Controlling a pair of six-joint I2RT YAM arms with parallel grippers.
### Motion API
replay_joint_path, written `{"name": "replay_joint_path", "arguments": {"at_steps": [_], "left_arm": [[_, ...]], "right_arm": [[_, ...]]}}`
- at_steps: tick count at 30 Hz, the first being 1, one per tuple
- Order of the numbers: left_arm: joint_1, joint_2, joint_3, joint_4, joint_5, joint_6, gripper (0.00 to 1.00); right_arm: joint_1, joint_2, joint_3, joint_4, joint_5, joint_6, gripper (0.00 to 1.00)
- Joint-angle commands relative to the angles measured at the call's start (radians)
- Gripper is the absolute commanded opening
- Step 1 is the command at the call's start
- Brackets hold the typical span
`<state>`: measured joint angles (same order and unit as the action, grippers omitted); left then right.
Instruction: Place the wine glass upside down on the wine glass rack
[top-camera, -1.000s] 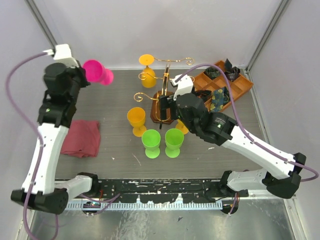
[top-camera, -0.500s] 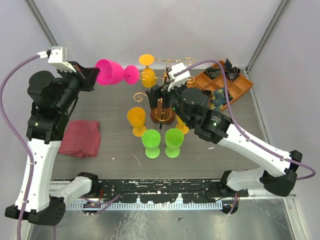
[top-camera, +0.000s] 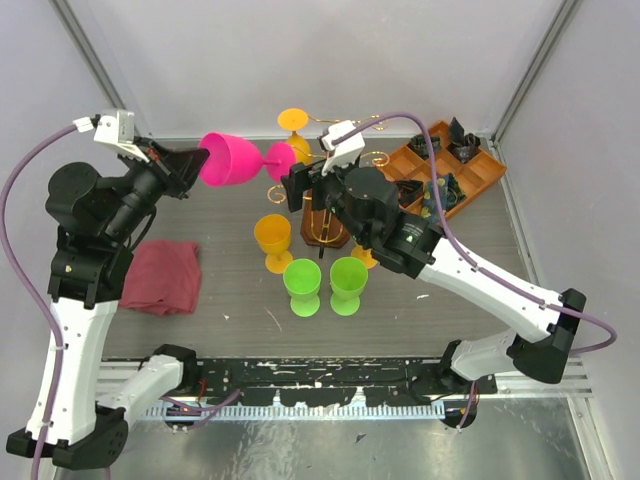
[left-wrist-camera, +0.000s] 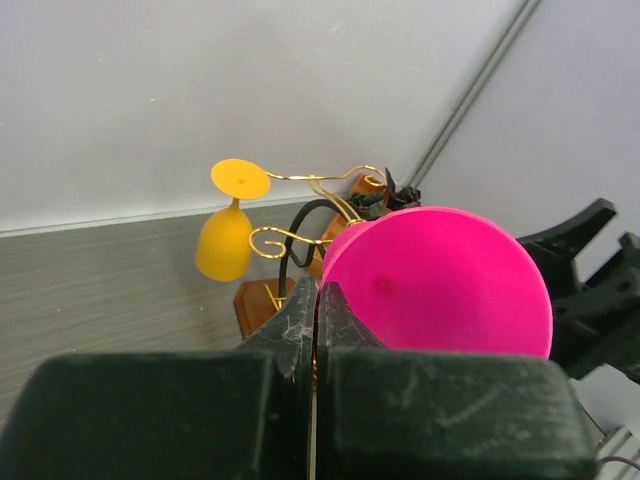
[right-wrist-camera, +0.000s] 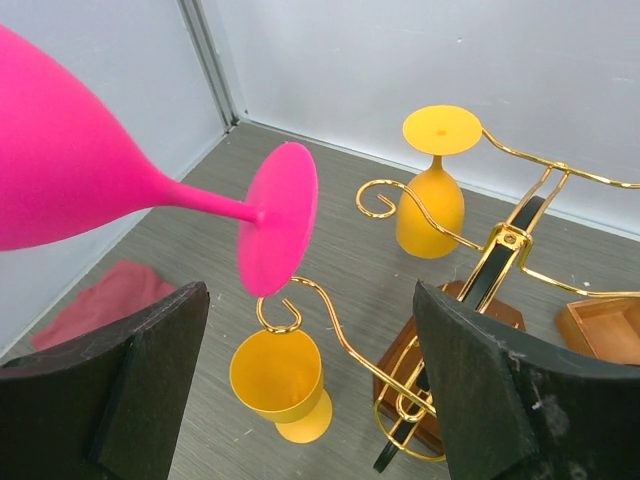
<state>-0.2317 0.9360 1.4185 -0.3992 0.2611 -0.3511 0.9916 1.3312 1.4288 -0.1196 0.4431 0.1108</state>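
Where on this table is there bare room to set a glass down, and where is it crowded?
Bare table lies between the red cloth and the standing orange goblet, and along the near edge in front of the green goblets. Crowded: around the wine glass rack, goblets and the orange tray.

A: Top view, where from?
B: Fixed, high behind both arm bases. It tilts down over the whole table (top-camera: 230, 290), near edge at the bottom.
A: Left wrist?
B: Rides just behind the left gripper (left-wrist-camera: 317, 290), facing far and right. The pink wine glass (left-wrist-camera: 440, 280) sits very close, the wine glass rack (left-wrist-camera: 268, 240) beyond.
A: Right wrist?
B: Behind the right gripper (right-wrist-camera: 310, 290), facing left and down, close to the rack.
A: Overlap?
B: All 3 share rack and pink glass.
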Motion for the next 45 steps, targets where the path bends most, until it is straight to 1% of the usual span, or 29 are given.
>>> {"name": "replay_joint_path", "arguments": {"at_steps": [1, 4, 6, 12, 14, 16, 25, 28, 30, 34, 35, 36, 37, 40, 41, 45], "left_arm": [[-0.002, -0.024, -0.03, 0.056, 0.069, -0.027, 0.0], [-0.001, -0.034, -0.051, 0.068, 0.08, -0.034, 0.0], [-0.002, -0.039, -0.062, 0.073, 0.086, -0.038, 0.0], [-0.002, -0.044, -0.085, 0.089, 0.089, -0.043, 0.0], [-0.003, -0.047, -0.092, 0.1, 0.093, -0.049, 0.0], [-0.002, -0.053, -0.101, 0.115, 0.1, -0.059, 0.0], [-0.002, -0.071, -0.113, 0.135, 0.112, -0.066, 0.0], [-0.002, -0.076, -0.117, 0.142, 0.114, -0.069, 0.0], [-0.003, -0.077, -0.119, 0.144, 0.117, -0.073, 0.0], [-0.002, -0.075, -0.124, 0.145, 0.116, -0.074, 0.0], [-0.002, -0.077, -0.127, 0.144, 0.113, -0.074, 0.03], [-0.003, -0.076, -0.129, 0.143, 0.108, -0.073, 0.07], [-0.001, -0.077, -0.134, 0.142, 0.106, -0.072, 0.12], [-0.002, -0.081, -0.149, 0.142, 0.096, -0.065, 0.2], [-0.001, -0.083, -0.157, 0.142, 0.094, -0.062, 0.26], [-0.002, -0.101, -0.194, 0.122, 0.076, -0.034, 0.53]], "right_arm": [[-0.014, 0.014, 0.046, 0.063, -0.005, 0.027, 0.88], [-0.02, 0.028, 0.045, 0.077, -0.01, 0.028, 0.86], [-0.023, 0.033, 0.038, 0.098, -0.021, 0.027, 0.82], [-0.025, 0.046, 0.023, 0.121, -0.049, 0.031, 0.53], [-0.025, 0.049, 0.021, 0.122, -0.054, 0.032, 0.47], [-0.027, 0.049, 0.017, 0.121, -0.059, 0.033, 0.46], [-0.039, 0.031, -0.016, 0.114, -0.047, 0.052, 0.46], [-0.042, 0.022, -0.027, 0.113, -0.051, 0.057, 0.43], [-0.042, 0.019, -0.032, 0.113, -0.054, 0.057, 0.36], [-0.043, 0.015, -0.03, 0.112, -0.063, 0.051, 0.12], [-0.043, 0.014, -0.028, 0.111, -0.064, 0.048, 0.06], [-0.042, 0.014, -0.026, 0.11, -0.064, 0.046, 0.02], [-0.042, 0.014, -0.024, 0.108, -0.064, 0.043, 0.01], [-0.042, 0.013, -0.02, 0.107, -0.058, 0.036, 0.01], [-0.042, 0.011, -0.017, 0.107, -0.054, 0.033, 0.01], [-0.043, 0.005, -0.008, 0.107, -0.022, 0.026, 0.01]]}}
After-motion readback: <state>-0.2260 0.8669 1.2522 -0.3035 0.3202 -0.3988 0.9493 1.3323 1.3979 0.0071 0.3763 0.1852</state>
